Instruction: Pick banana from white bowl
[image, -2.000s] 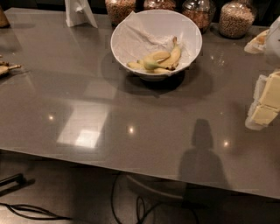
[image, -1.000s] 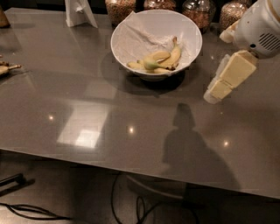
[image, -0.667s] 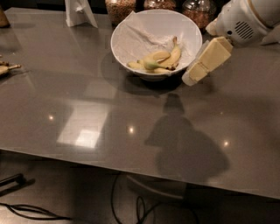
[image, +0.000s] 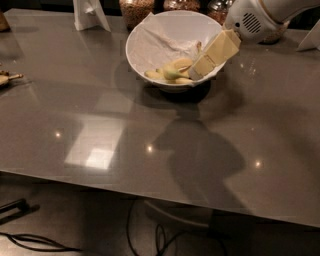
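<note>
Grey glossy table (image: 100, 100); glass jar of brown grains (image: 136, 9) at far edge. Large round glossy white bowl (image: 131, 52), lined with crumpled white paper (image: 160, 37); pale yellow-green banana (image: 172, 70) at its bottom. Cream-coloured gripper (image: 196, 73) slants into the bowl from the right, tip at the banana; its opening cannot be told. Judged step: reach, no lift yet; next: enclose fruit, close, raise clear of rim.
</note>
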